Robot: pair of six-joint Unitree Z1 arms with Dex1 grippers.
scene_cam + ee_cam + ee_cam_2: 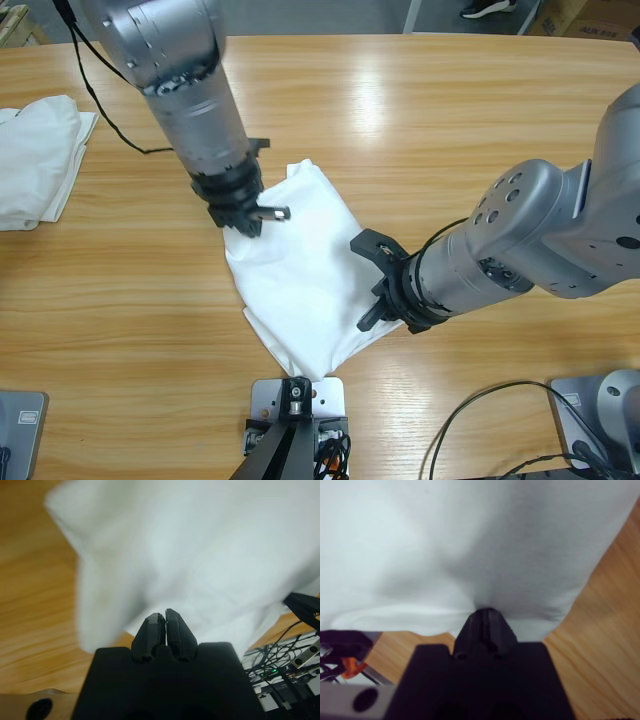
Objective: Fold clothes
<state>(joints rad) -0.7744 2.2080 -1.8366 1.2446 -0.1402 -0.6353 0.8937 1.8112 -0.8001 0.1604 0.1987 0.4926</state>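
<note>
A soft white fabric shirt [300, 270] lies partly folded at the frame's centre on the wooden bench [450, 130]. Its edges are pinched by the closed left gripper [165, 614] and right gripper [487, 611]; both corners should be lifted evenly, kept taut.

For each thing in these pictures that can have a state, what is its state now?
White shirt: partly folded in the middle of the table, pinched at two edges.
Left gripper: fingers shut on the white shirt.
Right gripper: fingers shut on the white shirt.
Second white garment: lying loosely bunched at the table's far side edge, untouched.
</note>
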